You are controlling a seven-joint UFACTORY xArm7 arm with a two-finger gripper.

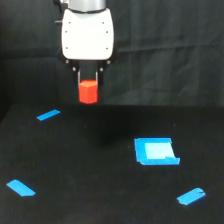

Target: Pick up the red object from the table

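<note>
**My end effector holding the red block above the counter**

Exterior view. My end effector [88, 80] hangs from the white housing [87, 34] at the top of the frame, pointing straight down. Its two thin dark fingers [78, 79] are pinched onto the red block [88, 92], one on each side of the block's upper part. The block is upright and sticks out below the fingertips, so most of its faceted body is in plain sight. It appears lifted clear of the counter [100, 195], seen against the dark curtain [170, 50] behind; whether its underside is fully free of the surface cannot be judged for certain from this one angle.

All other items are placed relative to the red block. The blue square piece [156, 151] lies flat on the counter, below the block and toward the exterior view's right, well apart from it. One short blue tape strip [48, 115] lies near the block, just below it toward the exterior view's left. A second strip [20, 188] lies much lower, farther to the same side. A third strip [191, 196] lies low toward the exterior view's right, beyond the blue square piece.
</note>
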